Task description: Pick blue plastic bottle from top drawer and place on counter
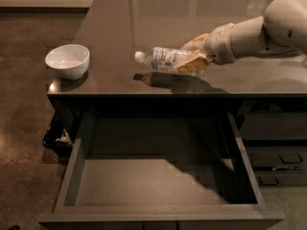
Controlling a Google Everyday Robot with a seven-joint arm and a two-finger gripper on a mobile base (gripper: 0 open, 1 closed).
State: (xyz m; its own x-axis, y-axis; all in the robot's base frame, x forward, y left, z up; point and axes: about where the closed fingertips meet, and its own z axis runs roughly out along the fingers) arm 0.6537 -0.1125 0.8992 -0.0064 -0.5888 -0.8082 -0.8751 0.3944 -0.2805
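The blue plastic bottle (165, 59) lies on its side just above the counter (192, 18), white cap pointing left, its shadow close below it. My gripper (191, 56) comes in from the right and is opening around the bottle's base end, tan fingers (192, 64) above and below it. The top drawer (158, 186) is pulled wide open below the counter's front edge and holds nothing.
A white bowl (67, 60) stands on the counter's front left corner. Smaller dark drawers with handles (280, 159) are at the right of the open drawer. Brown floor (24, 128) lies to the left.
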